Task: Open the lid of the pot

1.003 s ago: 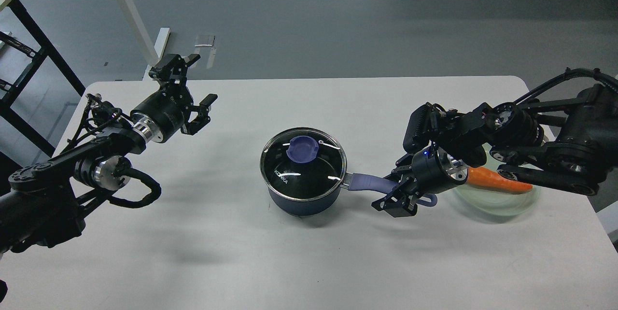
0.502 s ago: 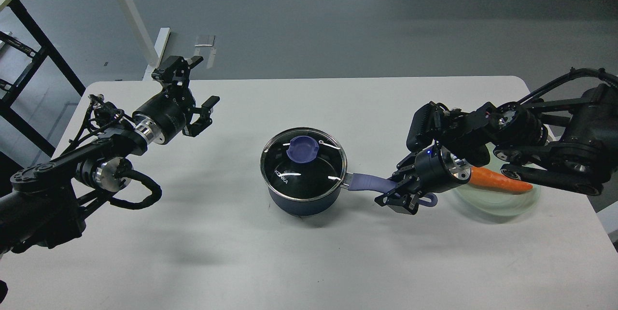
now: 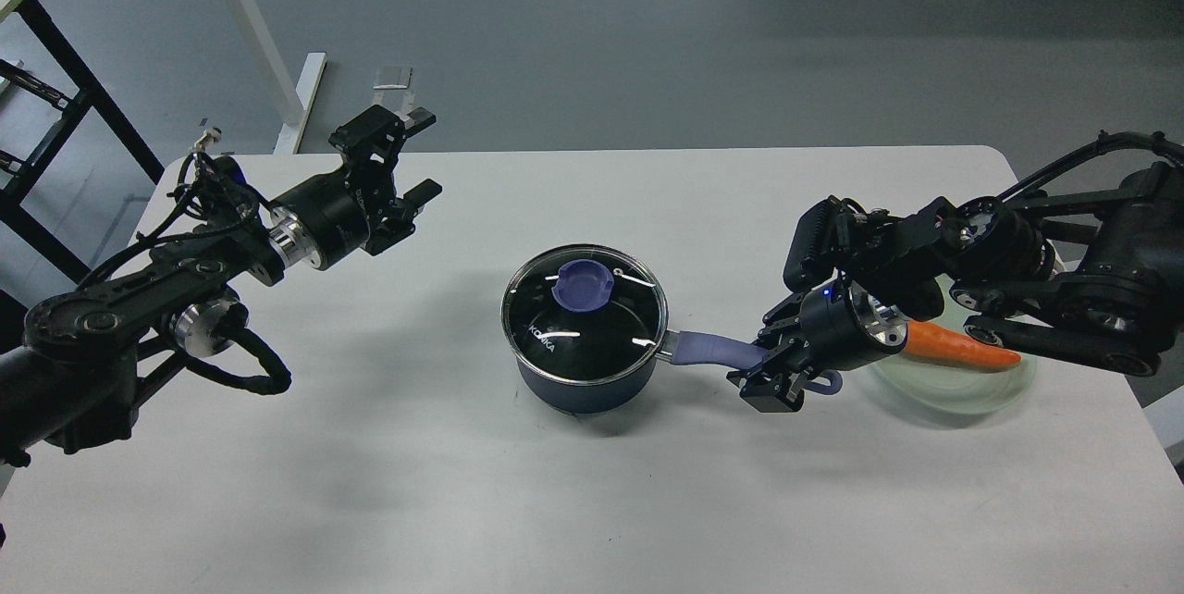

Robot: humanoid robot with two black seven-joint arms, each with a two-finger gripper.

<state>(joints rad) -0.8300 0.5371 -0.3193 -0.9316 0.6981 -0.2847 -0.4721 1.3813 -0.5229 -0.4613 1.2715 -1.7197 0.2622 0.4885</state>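
A dark blue pot (image 3: 578,386) stands at the middle of the white table (image 3: 462,483). Its glass lid (image 3: 585,312) with a purple knob (image 3: 581,284) sits closed on it. The pot's purple handle (image 3: 708,352) points right. My right gripper (image 3: 770,366) is shut on the end of that handle. My left gripper (image 3: 413,159) is open and empty, in the air above the table's back left, well to the left of the pot and apart from the lid.
A pale green plate (image 3: 962,386) with an orange carrot (image 3: 957,346) on it lies at the right, partly under my right arm. A white table leg (image 3: 245,20) and a black frame (image 3: 55,94) stand on the floor beyond the back left.
My left gripper has moved right and slightly up, toward the pot. My right gripper has closed in on the handle, and the pot has shifted slightly right.
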